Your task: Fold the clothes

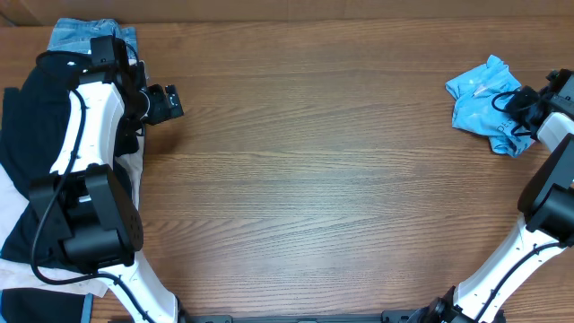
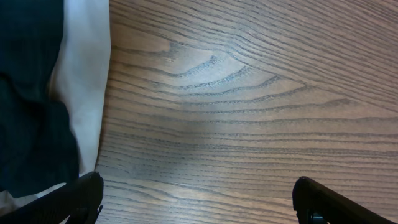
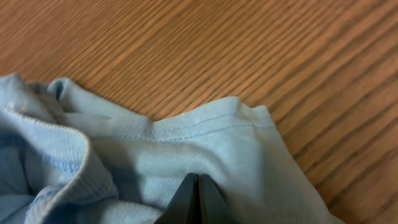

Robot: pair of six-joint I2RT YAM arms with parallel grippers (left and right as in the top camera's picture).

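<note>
One light blue T-shirt [image 1: 482,100] was on the one wooden worktop [image 1: 314,179]. There was one pair of blue denim jeans [image 1: 79,36], one black garment [image 1: 27,126] as far as the heap let it be told, and one piece of white fabric [image 2: 84,81]. That made four textile items. Two robot arms were present: one left arm [image 1: 85,135], one right arm [image 1: 516,256]

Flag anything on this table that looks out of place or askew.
The light blue T-shirt lies crumpled in a heap near the table's right edge, not spread flat for folding. The right gripper is shut with its tips against it. Nothing looks spilled or damaged.
</note>
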